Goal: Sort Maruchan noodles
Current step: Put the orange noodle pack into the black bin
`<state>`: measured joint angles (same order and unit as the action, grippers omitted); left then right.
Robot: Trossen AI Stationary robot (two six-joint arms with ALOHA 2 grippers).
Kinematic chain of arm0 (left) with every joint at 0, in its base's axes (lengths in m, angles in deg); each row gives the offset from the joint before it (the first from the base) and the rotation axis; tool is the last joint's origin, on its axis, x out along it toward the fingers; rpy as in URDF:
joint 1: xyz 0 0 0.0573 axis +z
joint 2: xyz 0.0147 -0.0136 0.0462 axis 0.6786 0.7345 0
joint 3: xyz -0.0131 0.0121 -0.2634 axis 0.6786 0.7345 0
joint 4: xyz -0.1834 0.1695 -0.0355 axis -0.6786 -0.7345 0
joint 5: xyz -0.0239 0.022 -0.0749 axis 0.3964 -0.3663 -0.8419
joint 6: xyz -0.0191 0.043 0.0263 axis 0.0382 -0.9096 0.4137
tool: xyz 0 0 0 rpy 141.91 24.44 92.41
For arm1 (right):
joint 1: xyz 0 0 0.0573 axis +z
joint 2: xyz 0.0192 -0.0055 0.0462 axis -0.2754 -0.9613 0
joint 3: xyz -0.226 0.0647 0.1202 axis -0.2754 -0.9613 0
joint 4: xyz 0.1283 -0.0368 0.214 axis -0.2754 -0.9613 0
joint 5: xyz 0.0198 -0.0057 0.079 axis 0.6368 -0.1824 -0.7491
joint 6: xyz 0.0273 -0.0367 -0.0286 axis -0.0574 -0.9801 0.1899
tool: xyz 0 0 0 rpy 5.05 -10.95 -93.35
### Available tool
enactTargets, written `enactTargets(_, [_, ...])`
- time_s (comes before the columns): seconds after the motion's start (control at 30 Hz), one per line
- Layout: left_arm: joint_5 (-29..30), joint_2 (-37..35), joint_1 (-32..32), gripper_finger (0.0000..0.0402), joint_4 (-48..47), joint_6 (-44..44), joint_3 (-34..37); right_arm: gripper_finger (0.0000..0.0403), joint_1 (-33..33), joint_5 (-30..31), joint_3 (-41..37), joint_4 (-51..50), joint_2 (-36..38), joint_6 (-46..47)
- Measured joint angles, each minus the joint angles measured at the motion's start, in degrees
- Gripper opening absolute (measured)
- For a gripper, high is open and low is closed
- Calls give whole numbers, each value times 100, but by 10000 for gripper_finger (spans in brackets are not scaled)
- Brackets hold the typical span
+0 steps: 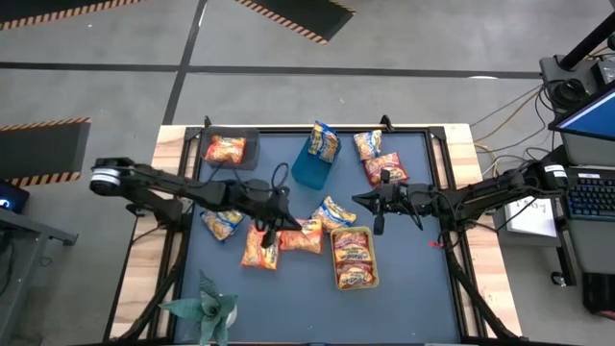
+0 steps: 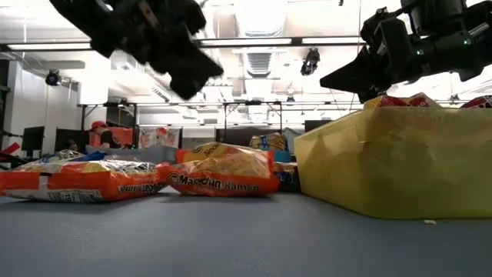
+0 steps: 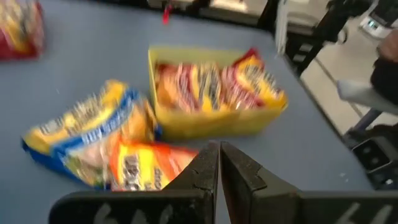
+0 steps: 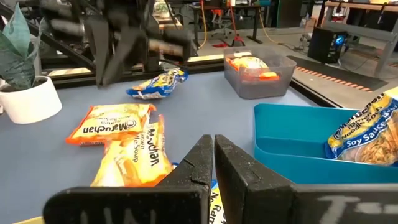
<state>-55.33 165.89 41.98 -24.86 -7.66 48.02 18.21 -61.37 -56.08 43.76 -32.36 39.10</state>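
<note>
We see the left gripper hanging above the middle of the desk, over two orange packets lying side by side; its jaws are closed to a thin slit and hold nothing. The right gripper hovers just right of centre, jaws likewise nearly together and empty. Between the two grippers lies a blue-and-yellow packet, touching the orange ones. Just in front of it, a yellow bin holds red packets packed side by side. Toward the back stands a blue bin with one blue-and-yellow packet leaning in it, and a grey bin at the back left holds an orange packet. Two more packets lie right of the blue bin, and another sits under the left arm.
</note>
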Motion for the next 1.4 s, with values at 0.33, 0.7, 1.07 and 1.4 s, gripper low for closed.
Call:
enactTargets(0.33, [404,-510,82,1,-857,-218,17,9,0,0,0,-16,0,-52])
enactTargets(0.7, [439,153,177,152,-1148,190,-24,9,0,-2,-2,-42,-4,-46])
enactTargets(1.07, [445,1019,465,299,-722,53,-28,9,0,-45,-33,-44,-4,-44])
enactTargets(1.4, [-232,1745,616,284,-382,18,-28,9,0,-44,-39,-184,-4,7])
